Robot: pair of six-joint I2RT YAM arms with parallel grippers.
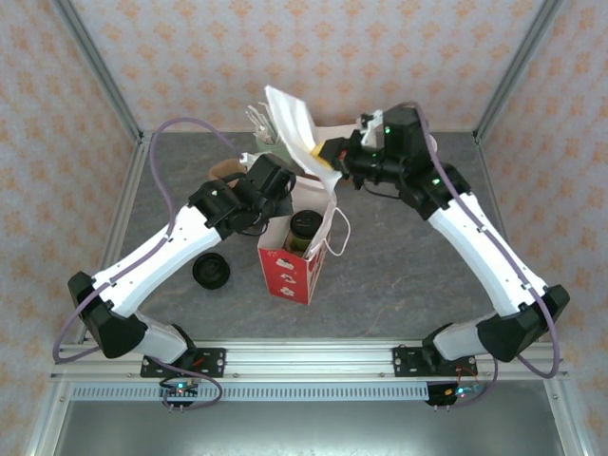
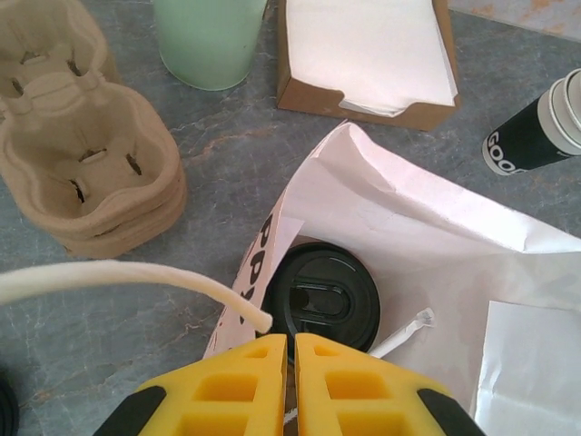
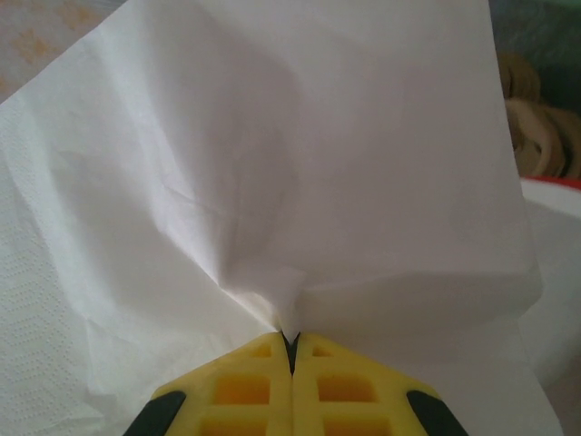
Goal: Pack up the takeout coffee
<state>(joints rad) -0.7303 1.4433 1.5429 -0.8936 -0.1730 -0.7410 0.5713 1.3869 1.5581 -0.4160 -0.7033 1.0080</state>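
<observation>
The takeout coffee stands inside the open red-and-white paper bag [image 1: 290, 271]; its round black lid [image 2: 322, 295] faces up, and the top view shows the lid [image 1: 306, 225] too. The dark-green cup wall is partly hidden by the bag. My left gripper [image 2: 290, 338] is shut on the bag's left rim [image 2: 263, 245], next to the cream cord handle [image 2: 118, 277]; from above, the left gripper [image 1: 288, 195] sits at the bag's upper-left edge. My right gripper [image 3: 290, 338] is shut on a white napkin [image 3: 300, 163], held up behind the bag [image 1: 290, 119]. A wrapped straw [image 2: 404, 331] lies in the bag.
Behind the bag stand stacked brown pulp cup carriers [image 2: 82, 154], a pale mint-green cup [image 2: 211, 36], a cardboard box of napkins [image 2: 363, 54] and a stack of cream cups in a dark sleeve [image 2: 536, 127]. A loose black lid [image 1: 211, 271] lies left of the bag.
</observation>
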